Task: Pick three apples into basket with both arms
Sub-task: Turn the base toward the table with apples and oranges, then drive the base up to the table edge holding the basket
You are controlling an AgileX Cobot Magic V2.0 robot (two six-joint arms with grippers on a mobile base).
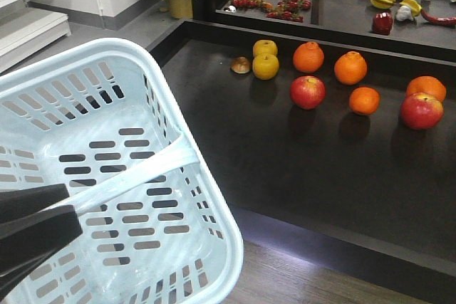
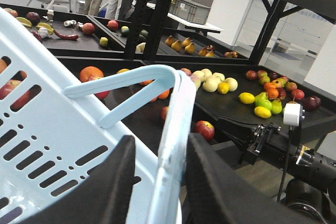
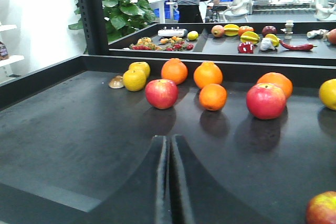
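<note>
The basket (image 1: 92,46) is held by its handle in the clenched left pincer (image 2: 169,174); nothing is in it. The right pincer (image 3: 169,182) is pressed shut, empty. The apples (image 1: 307,92) are seen on the tabletop (image 1: 285,176). They could be rolled away if bumped.

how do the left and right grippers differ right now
The left gripper is clamped on the handle of the basket, with one finger on each side of it. The right gripper is shut on nothing. The left one holds the basket up, while the right one sits low over the dark table, facing the apples and oranges. Both are black, with jaws closed.
</note>
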